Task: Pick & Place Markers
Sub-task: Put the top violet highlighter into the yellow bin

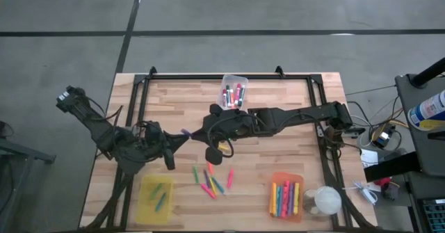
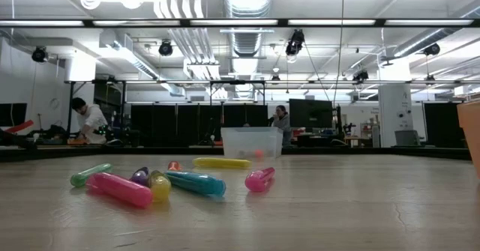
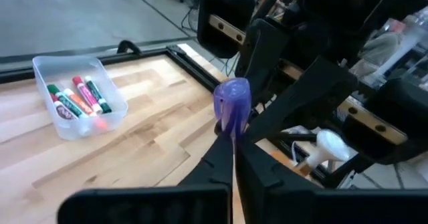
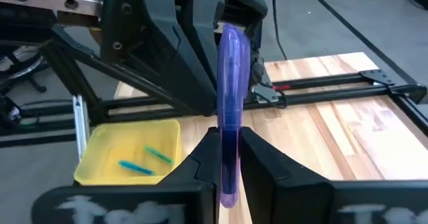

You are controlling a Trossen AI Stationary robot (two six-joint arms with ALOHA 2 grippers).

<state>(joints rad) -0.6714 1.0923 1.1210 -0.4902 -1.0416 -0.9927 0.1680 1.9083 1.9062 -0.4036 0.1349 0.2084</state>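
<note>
A purple marker hangs in the air above the table's middle, between my two arms; in the high view only a short bit of this marker shows. My left gripper comes from the table's left and is shut on one end. My right gripper comes from the right and is shut on the other end. Several loose markers lie flat on the wood nearer the front edge. In the low view these markers show, but neither gripper does. My left gripper pinches the purple marker's end between its two fingertips, coming nearly level from the table's left. The marker runs on away from the fingers toward the right arm, clear of the table. My right gripper pinches the marker's other end between its two fingers, coming from the table's right and slanting slightly down. The marker lies along the fingers and sticks out past their tips toward the left gripper, lifted clear of the table.
A clear bin with a few markers stands at the far edge. A yellow bin with a green and a teal marker sits front left. An orange bin with several markers sits front right, beside a white round object.
</note>
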